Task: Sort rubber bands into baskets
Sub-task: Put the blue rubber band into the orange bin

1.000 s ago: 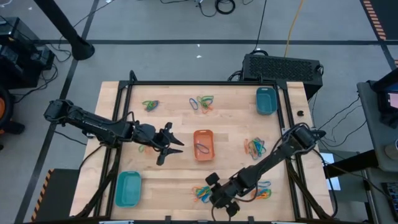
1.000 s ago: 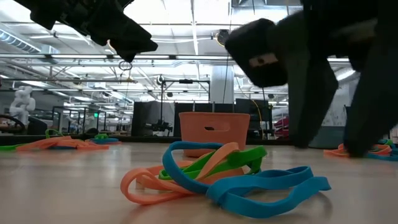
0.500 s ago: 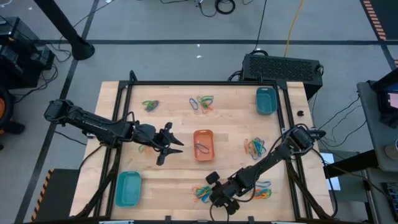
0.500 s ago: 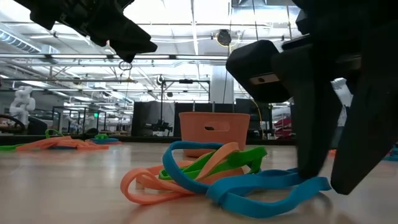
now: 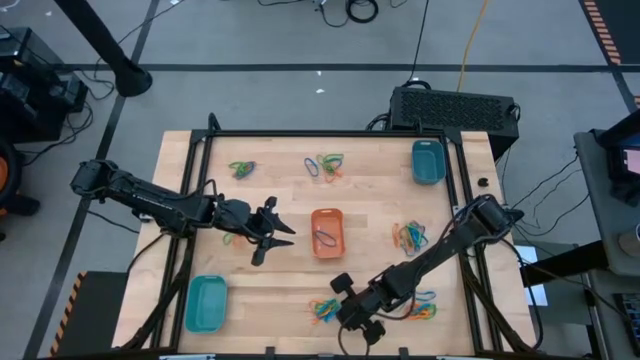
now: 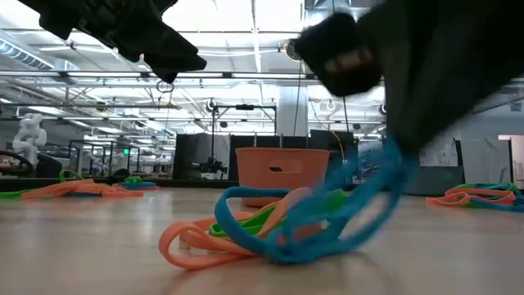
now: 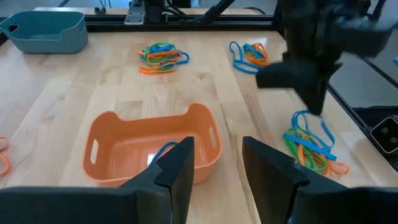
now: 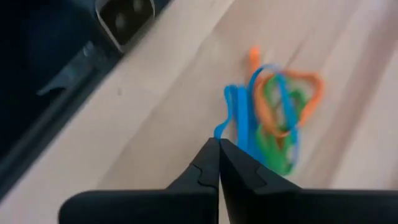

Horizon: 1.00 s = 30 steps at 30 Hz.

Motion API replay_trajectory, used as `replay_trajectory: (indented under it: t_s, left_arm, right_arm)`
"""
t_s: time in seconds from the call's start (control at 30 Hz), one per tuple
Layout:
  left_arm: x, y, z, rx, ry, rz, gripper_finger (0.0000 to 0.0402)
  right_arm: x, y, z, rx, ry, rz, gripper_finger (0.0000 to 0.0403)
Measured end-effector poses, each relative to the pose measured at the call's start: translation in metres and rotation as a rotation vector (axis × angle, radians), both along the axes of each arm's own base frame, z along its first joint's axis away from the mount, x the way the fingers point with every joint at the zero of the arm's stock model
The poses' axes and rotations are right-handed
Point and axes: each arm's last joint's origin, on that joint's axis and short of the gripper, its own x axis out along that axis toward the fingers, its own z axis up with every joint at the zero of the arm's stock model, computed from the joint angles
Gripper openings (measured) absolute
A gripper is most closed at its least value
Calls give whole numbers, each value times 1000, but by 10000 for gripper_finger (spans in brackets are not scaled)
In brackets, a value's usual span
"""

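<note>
Lifting is the step I'm on: the right gripper (image 8: pixel 218 163), at the near edge of the table, has its fingers pinched fully together on a blue rubber band (image 6: pixel 360 192) drawn up out of the mixed orange, green and blue pile (image 6: pixel 246 229). I'd raise it slowly and straight so its loop slips free of the neighbours without dragging them, then carry it toward the orange basket. My left gripper (image 5: pixel 272 231) waits with fingers apart beside the orange basket (image 5: pixel 327 232).
</note>
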Motion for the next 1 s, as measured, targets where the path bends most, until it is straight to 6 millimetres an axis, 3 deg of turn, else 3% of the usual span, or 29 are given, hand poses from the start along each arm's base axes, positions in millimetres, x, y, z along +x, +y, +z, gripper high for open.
replay_trajectory:
  t_s: [0.2,0.4,0.53,0.7,0.8,1.0]
  left_arm:
    - [0,0,0,-1,0,1,143]
    - [0,0,0,-1,0,0,143]
    - [0,0,0,-2,0,0,143]
    - [0,0,0,-2,0,0,143]
    - [0,0,0,-2,0,0,143]
    - [0,0,0,-2,1,0,143]
  right_arm:
    - [-2,-9,36,79,-66,-55,1]
    - [1,-22,51,249,-8,-160,0]
    - [5,-27,54,403,76,-133,0]
    - [18,-28,58,511,-18,-99,0]
    - [24,-38,54,566,-33,-182,0]
    - [20,-53,33,641,102,-364,0]
